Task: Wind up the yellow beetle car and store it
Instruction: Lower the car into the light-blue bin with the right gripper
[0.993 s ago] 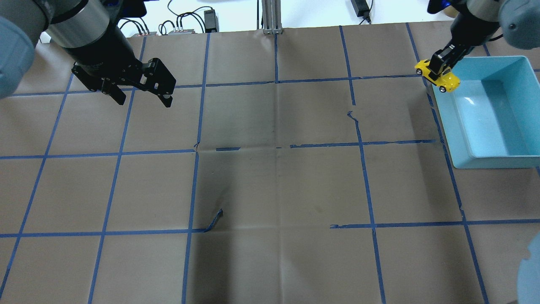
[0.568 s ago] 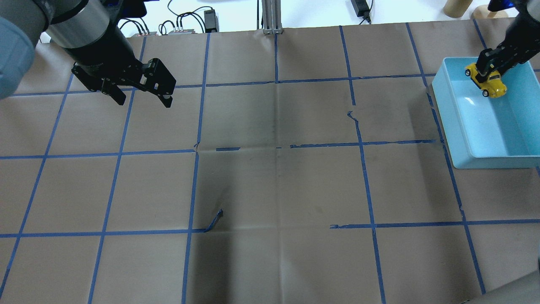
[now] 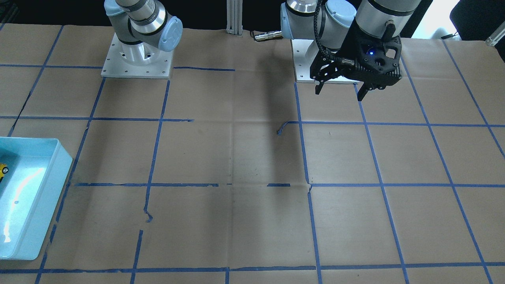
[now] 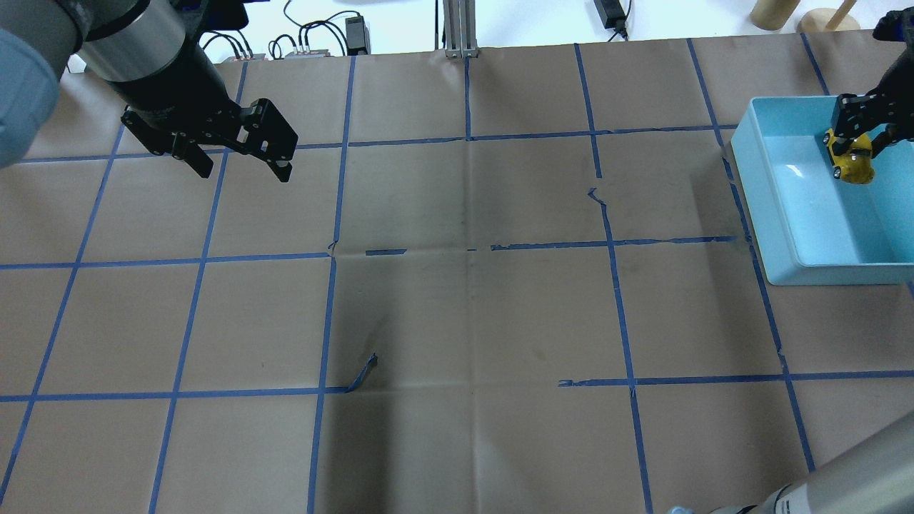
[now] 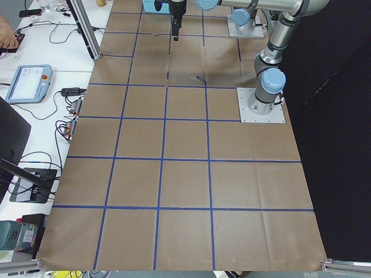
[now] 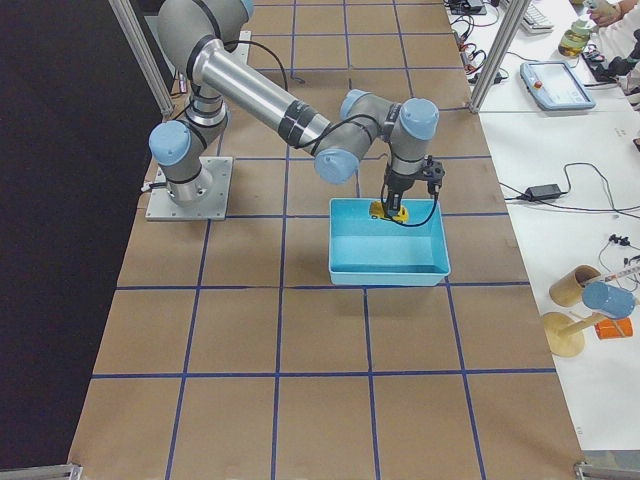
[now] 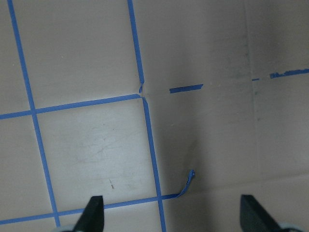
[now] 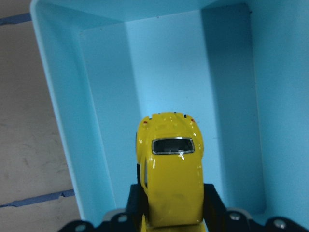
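The yellow beetle car (image 4: 851, 160) is held between the fingers of my right gripper (image 4: 860, 135), which is shut on it. It hangs over the inside of the light blue bin (image 4: 748, 178) at the table's right, toward the bin's far end. The right wrist view shows the car (image 8: 170, 166) from above, with a black finger (image 8: 212, 200) on each side and the bin's floor below. It also shows in the exterior right view (image 6: 388, 211) and at the left edge of the front view (image 3: 3, 170). My left gripper (image 4: 245, 171) is open and empty above the far left of the table.
The table is brown paper with a blue tape grid. A loose curl of tape (image 4: 364, 371) lies near the middle front. My right arm's forearm (image 4: 850, 471) crosses the lower right corner. Cables and wooden pieces (image 4: 775, 11) lie beyond the far edge.
My right gripper has carried the car to the right, from the bin's left rim to over its inside, and the car has turned. The left arm has not moved.
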Controlling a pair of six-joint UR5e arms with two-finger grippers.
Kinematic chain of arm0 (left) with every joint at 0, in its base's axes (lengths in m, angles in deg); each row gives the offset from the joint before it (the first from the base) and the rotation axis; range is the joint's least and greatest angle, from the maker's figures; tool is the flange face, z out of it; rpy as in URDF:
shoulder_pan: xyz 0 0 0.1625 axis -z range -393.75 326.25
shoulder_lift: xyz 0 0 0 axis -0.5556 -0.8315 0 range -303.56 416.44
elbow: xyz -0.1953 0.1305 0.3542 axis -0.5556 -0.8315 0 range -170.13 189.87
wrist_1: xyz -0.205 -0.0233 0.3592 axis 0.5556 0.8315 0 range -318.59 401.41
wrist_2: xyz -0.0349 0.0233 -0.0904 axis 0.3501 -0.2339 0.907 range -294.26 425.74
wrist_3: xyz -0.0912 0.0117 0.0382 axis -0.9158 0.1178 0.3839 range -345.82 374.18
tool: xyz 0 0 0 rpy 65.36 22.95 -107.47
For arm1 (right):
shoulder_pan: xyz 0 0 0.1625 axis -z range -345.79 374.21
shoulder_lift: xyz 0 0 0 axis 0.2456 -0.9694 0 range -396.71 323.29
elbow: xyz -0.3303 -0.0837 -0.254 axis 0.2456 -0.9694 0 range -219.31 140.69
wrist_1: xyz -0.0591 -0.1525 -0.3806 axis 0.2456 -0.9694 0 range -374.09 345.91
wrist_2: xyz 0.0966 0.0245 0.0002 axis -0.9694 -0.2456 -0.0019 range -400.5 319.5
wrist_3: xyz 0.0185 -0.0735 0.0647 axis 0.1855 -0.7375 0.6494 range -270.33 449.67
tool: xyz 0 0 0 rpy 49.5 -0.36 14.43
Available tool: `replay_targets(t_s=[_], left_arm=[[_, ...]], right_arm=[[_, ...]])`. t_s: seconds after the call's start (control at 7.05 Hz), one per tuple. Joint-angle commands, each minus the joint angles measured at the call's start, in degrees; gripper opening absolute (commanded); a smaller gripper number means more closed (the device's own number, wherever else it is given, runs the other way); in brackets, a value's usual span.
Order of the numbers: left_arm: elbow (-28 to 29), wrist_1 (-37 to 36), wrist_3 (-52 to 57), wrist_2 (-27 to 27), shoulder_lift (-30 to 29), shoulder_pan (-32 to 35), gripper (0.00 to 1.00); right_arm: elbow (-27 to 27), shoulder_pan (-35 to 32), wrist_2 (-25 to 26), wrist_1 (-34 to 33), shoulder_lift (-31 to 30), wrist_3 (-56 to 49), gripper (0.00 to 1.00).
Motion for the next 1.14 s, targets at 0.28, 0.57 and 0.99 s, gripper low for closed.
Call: replay_targets(t_s=[0.28,0.57,0.99], left_arm=[[0.00,0.00,0.02,-0.07,0.00,0.00,0.99],[0.00,0.00,0.02,-0.07,0.00,0.00,0.99],[0.00,-0.09,0.02,-0.07,-0.09,0.00,0.99]], right_arm=[[12.13,3.02,0.44,-16.77,1.57,-8.88,0.09],[16.04,3.64,0.36,-19.83,1.92,-10.03,0.09],[16.58,3.82,0.44,-21.24,2.63,-10.04,0.87]])
